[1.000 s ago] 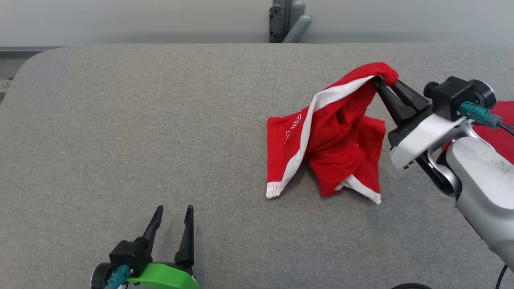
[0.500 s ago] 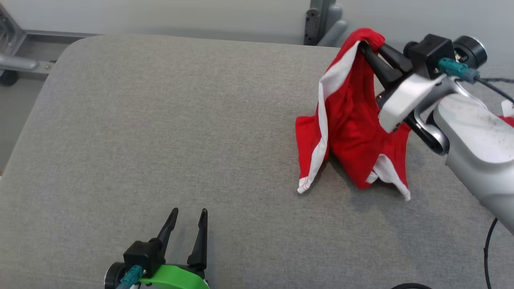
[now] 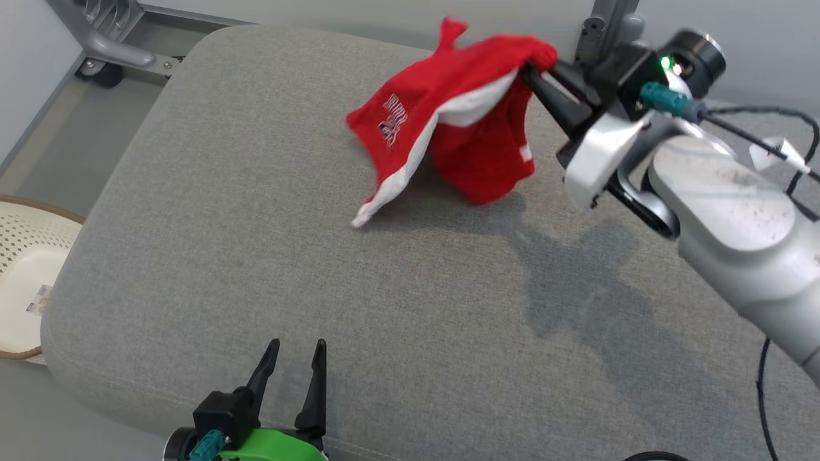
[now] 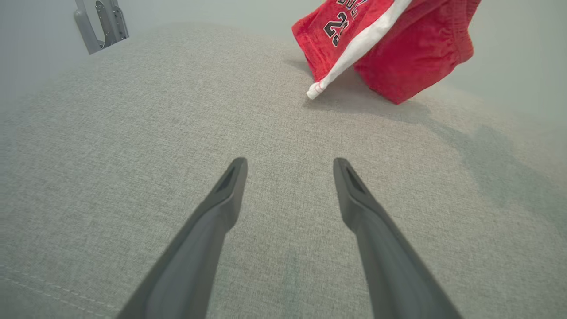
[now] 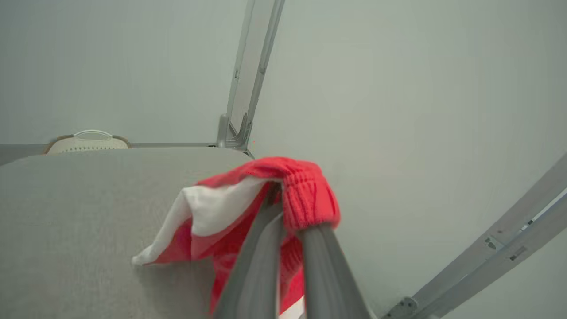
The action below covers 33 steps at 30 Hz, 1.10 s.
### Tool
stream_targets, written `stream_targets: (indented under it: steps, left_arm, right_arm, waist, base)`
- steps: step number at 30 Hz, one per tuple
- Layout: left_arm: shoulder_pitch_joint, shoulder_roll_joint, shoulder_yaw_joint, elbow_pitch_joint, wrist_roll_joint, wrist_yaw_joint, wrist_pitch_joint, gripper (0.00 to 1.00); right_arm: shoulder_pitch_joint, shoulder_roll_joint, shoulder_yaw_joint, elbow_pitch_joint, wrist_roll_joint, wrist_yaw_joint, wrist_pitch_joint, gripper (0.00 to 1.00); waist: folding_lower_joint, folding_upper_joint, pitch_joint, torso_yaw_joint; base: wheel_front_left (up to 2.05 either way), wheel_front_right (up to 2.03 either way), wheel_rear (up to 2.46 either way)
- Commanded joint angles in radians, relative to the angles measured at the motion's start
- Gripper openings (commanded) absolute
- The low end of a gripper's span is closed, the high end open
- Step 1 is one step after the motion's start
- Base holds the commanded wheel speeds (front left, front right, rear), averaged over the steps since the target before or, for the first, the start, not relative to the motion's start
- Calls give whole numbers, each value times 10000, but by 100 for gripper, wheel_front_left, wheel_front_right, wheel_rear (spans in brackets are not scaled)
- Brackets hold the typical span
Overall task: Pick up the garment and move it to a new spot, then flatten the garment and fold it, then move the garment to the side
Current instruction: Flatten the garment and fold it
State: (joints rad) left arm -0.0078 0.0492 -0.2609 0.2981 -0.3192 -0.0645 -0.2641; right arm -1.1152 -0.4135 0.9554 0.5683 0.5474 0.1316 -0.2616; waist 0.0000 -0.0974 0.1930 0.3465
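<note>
R gripper [image 3: 533,66] pinches the red shorts [image 3: 442,121] by the waistband, upper middle of frame. A sec ago they hung over the gray table [image 3: 384,307]; now they swing up. Moving's begun. L gripper [image 3: 297,347] fingers spread, empty, bottom left.

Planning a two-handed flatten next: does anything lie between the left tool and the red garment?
Nothing visible does: just grey padded surface separates the open left tool from the red garment, which hangs from the shut right tool.
</note>
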Motion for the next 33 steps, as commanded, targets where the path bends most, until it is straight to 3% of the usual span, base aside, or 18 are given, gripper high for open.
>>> stream_targets:
  steps: [1, 11, 15, 16, 17, 18, 24, 28, 33]
  left_arm:
    - [128, 26, 11, -23, -27, 36, 4, 100]
    - [-306, 26, 95, -66, 258, -63, 4, 100]
    - [-386, 29, 182, -41, 314, -69, 4, 100]
    - [-371, 29, 194, -16, 342, -92, 4, 100]
    - [-341, 28, 222, 7, 356, -106, 4, 100]
    - [-292, 29, 249, 40, 365, -119, 4, 100]
    - [-2, 29, 445, 145, 442, -126, 4, 100]
    - [113, 29, 612, 143, 472, -133, 4, 100]
    - [172, 26, 757, 73, 486, -123, 4, 100]
  right_arm:
    - [553, -266, 141, 242, 169, -20, -26, 0]
    - [3477, -1756, 1142, 1076, 1091, -20, -26, 0]
    - [4301, -1992, 597, 1227, 1512, -18, -27, 0]
    - [4450, -2006, 335, 1281, 1546, -18, -28, 20]
    - [4608, -1960, 60, 1323, 1569, -20, -28, 96]
    - [4786, -1872, -210, 1361, 1519, -18, -27, 100]
    - [5688, -1414, -2294, 1348, 693, -18, -27, 100]
    - [6454, -920, -3880, 698, -30, -17, -27, 100]
    - [7336, -393, -5145, -336, -907, -18, -27, 100]
  waist:
    - [0, 0, 30, -80]
    - [0, 0, 312, -1286]
    - [0, 0, 239, -1663]
    - [0, 0, 205, -1762]
    - [0, 0, 154, -1865]
    - [0, 0, 91, -1968]
    - [0, 0, -397, -2563]
    - [0, 0, -712, -2951]
    - [0, 0, -780, -3334]
  base:
    - [0, 0, 0]
    - [0, 0, 0]
    - [0, 0, 0]
    - [0, 0, 0]
    - [0, 0, 0]
    - [0, 0, 0]
    - [0, 0, 0]
    - [0, 0, 0]
    - [0, 0, 0]
